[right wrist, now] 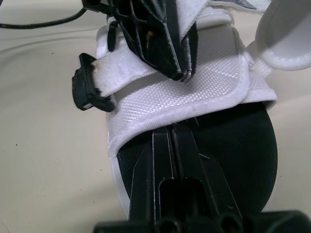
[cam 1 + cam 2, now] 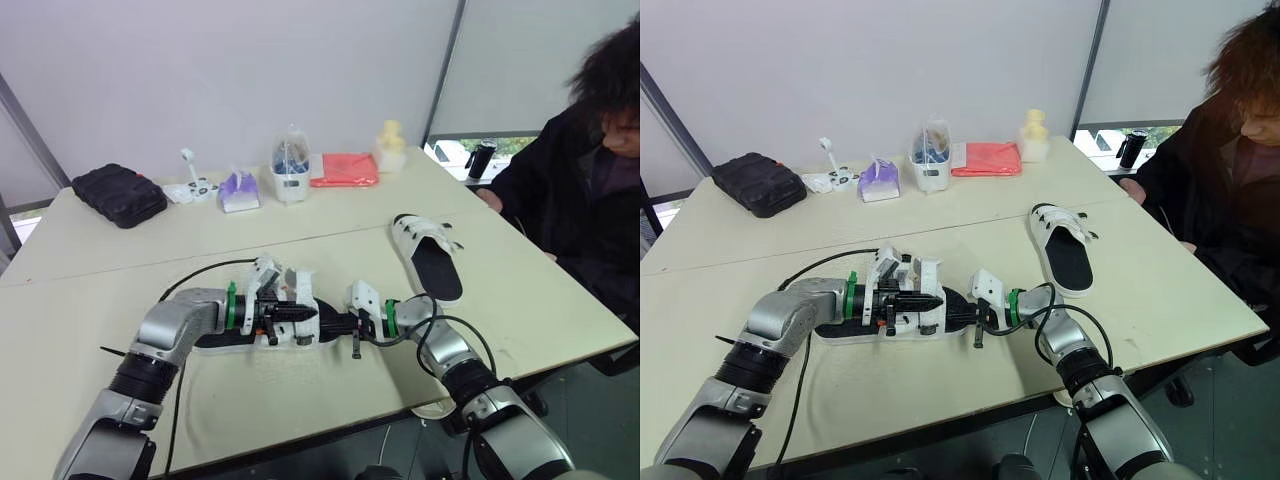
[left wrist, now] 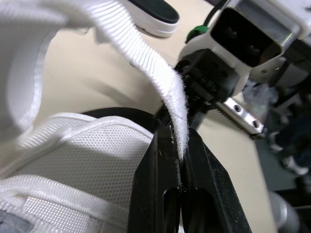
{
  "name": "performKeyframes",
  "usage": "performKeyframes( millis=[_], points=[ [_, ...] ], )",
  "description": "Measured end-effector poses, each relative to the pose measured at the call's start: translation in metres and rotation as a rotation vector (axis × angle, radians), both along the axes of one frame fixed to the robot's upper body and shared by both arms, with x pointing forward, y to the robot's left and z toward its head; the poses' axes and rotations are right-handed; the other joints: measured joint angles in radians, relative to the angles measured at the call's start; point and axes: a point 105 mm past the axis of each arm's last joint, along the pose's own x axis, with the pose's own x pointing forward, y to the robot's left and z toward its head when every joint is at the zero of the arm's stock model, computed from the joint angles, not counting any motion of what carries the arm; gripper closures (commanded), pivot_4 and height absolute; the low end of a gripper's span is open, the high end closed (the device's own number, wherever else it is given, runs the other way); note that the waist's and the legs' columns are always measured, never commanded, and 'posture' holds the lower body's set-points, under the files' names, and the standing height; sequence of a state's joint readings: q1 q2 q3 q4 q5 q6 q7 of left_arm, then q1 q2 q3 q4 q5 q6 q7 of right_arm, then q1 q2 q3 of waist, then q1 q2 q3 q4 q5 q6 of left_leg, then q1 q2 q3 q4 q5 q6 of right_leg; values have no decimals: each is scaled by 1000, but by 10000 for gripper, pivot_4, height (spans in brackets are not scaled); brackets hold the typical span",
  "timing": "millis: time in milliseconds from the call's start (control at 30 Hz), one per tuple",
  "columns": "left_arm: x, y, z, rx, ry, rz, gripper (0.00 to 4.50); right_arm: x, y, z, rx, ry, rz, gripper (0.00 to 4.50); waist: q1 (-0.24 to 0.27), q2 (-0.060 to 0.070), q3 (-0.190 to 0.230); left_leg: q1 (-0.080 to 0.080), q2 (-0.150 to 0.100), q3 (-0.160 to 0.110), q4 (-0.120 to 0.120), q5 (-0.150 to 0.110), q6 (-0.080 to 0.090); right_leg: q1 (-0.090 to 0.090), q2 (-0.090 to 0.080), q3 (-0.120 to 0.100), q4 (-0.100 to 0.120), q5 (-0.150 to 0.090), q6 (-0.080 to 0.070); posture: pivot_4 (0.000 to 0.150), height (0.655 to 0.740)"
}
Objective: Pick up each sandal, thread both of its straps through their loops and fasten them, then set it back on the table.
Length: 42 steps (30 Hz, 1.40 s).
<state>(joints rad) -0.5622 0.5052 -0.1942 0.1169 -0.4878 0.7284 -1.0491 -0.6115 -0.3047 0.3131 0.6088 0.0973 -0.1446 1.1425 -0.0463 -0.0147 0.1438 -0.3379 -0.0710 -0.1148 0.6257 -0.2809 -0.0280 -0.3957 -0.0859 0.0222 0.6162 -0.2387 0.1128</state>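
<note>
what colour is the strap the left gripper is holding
White strap, pinched by the left gripper; clearest in left wrist view.

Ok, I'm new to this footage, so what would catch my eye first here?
The left gripper pinches a strap of a white sandal near the front edge of the table, the right gripper over its sole. A second sandal lies farther right, by a person in black.

Head eyes overlook the table; wrist cameras closely face one sandal.

Office-like room: pale tables, bare wall, window blind at 1 o'clock, person seated at 3 o'clock.
</note>
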Motion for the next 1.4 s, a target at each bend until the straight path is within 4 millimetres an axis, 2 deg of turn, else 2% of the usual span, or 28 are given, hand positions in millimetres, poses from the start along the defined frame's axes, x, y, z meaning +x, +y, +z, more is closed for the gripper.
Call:
performKeyframes(
  millis=[333,400,467,600,700,800,900,967,1067,1200,1400],
  points=[
    [-9,1,5,38,-90,-98,44673,0,1,0,3,0,1,45000,-2,0,0,0,0,0,-2,0,0,-1,0,0,0,0,0,1500,7400],
    [-11,2,5,52,-110,-111,39171,0,2,0,4,0,2,45000,-3,0,0,0,0,0,-2,0,0,-1,0,0,-1,0,0,1500,7400],
    [-11,6,1,73,-108,-100,31534,0,2,0,4,0,2,45000,-3,0,0,0,0,0,-3,0,0,-1,0,0,-1,0,0,1500,7400],
    [-16,11,1,63,-96,-78,11230,0,2,0,2,-1,1,45000,-3,0,0,0,0,0,-3,0,0,-1,0,0,-1,0,0,1500,7400],
    [-26,29,16,41,-106,-28,11230,-1,4,-1,3,1,7,45000,-10,0,1,-1,1,0,-5,0,0,-3,-1,0,-1,0,0,1500,7400],
    [-48,50,21,51,-67,5,11230,-2,4,-1,2,3,11,45000,-11,2,1,0,1,-1,-7,0,0,-3,-1,0,-2,-1,-1,1500,7400],
    [-78,48,8,50,28,-26,11230,-1,2,-1,0,4,6,45000,-6,2,1,0,1,-1,-6,0,0,-2,-2,0,-2,-3,-4,1500,7400],
    [-91,45,-2,37,92,-24,11230,-1,0,-2,-2,4,1,45000,1,1,1,0,1,-1,-6,0,0,-1,-2,1,-2,-3,-5,1500,7400],
    [-94,39,-8,20,104,2,11230,-1,-1,-2,-3,5,0,45000,3,1,1,0,1,-1,-6,0,0,-1,-2,0,-2,-6,-4,1500,7400],
    [-88,27,-13,-16,89,46,11230,-1,0,-2,-3,6,3,45000,2,1,1,0,1,-1,-6,0,0,-1,-2,0,-3,-5,-5,1500,7400],
    [-73,29,-30,24,55,133,11230,-2,-2,-2,-6,1,4,45000,4,1,0,0,1,-1,-6,0,0,-1,-2,0,-3,-4,-7,1500,7400]
  ],
)
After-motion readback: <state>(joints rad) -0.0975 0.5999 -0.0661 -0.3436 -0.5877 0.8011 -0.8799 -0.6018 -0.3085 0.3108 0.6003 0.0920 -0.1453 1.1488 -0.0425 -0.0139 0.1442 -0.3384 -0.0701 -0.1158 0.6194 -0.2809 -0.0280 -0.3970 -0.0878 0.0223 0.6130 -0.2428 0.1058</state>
